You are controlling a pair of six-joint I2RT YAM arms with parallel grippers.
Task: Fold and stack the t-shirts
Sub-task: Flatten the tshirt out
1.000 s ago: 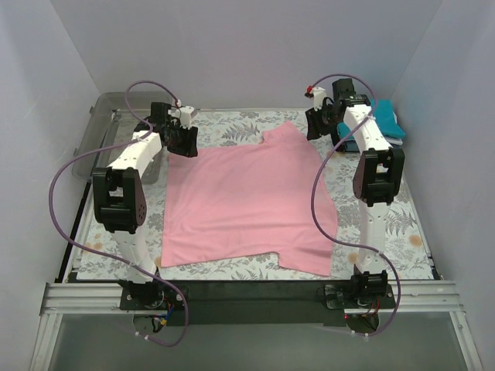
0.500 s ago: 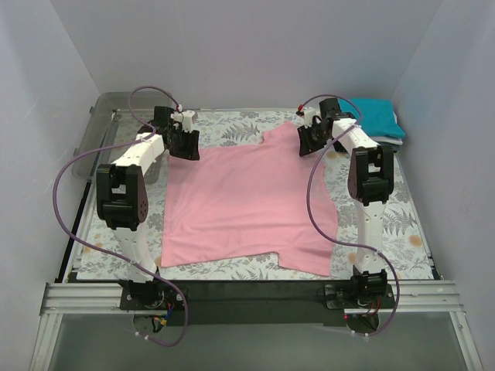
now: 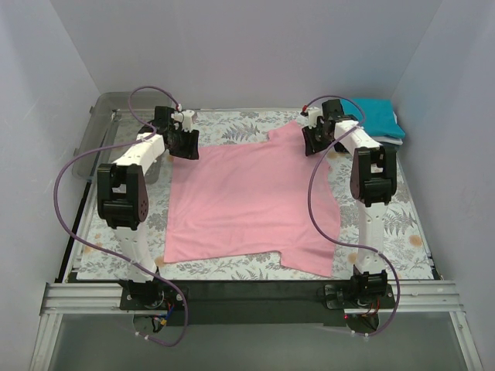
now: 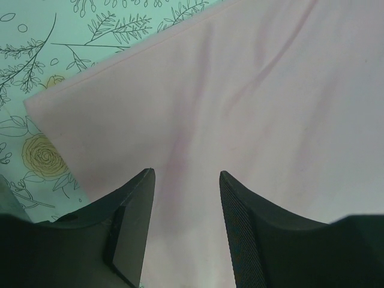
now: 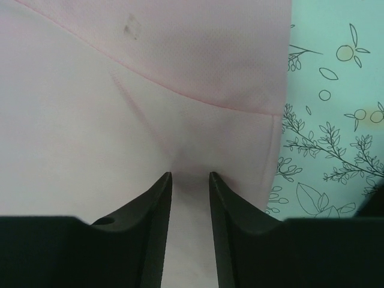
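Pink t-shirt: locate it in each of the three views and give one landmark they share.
Top external: pink t-shirt spread flat mid-table, left gripper and right gripper at its far corners.
Left wrist: it fills right and bottom, one corner at left, below the open left gripper.
Right wrist: it fills left and centre, puckering between the right gripper's narrowly parted fingers.
Shared landmark: floral table cloth, beside the shirt's edge in every view.
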